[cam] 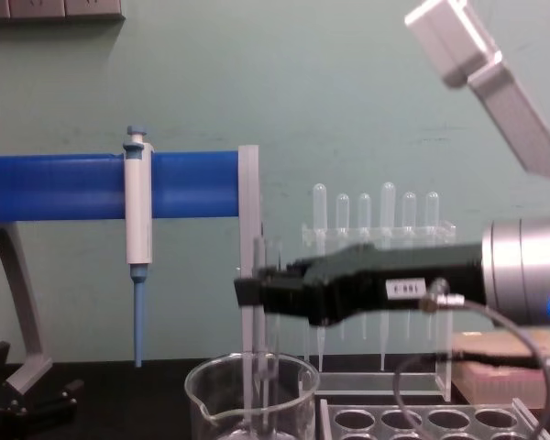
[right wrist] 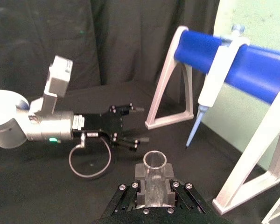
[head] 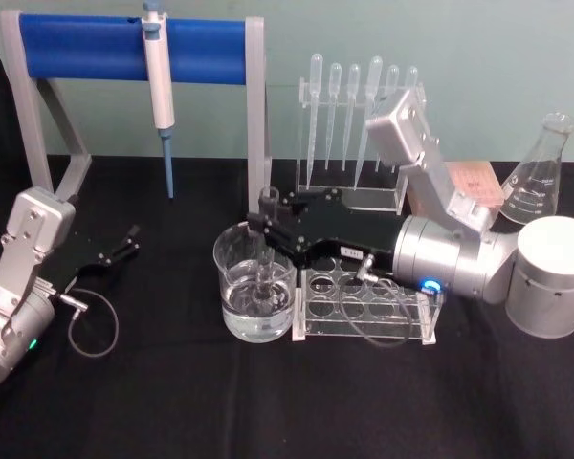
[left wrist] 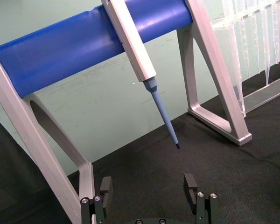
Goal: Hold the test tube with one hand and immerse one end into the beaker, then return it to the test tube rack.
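The clear test tube (head: 267, 251) stands upright with its lower end down inside the wide glass beaker (head: 231, 304), which holds clear liquid. My right gripper (head: 265, 228) is shut on the tube's upper part, just above the beaker's rim. In the chest view the tube (cam: 268, 362) drops from the black right gripper (cam: 255, 293) into the beaker (cam: 206, 403). The right wrist view looks down on the tube's open rim (right wrist: 155, 161) between the jaws of the right gripper (right wrist: 155, 192). My left gripper (head: 122, 245) rests open at the far left of the table, its fingers (left wrist: 191, 183) spread wide.
A clear rack with round holes (head: 364, 308) stands right beside the beaker. Behind are a pipette stand (head: 359, 124), a blue-barred frame holding a pipettor (head: 158, 72), a flask (head: 539, 177) and a pink box (head: 471, 184). A cable loop (head: 91, 330) lies by the left arm.
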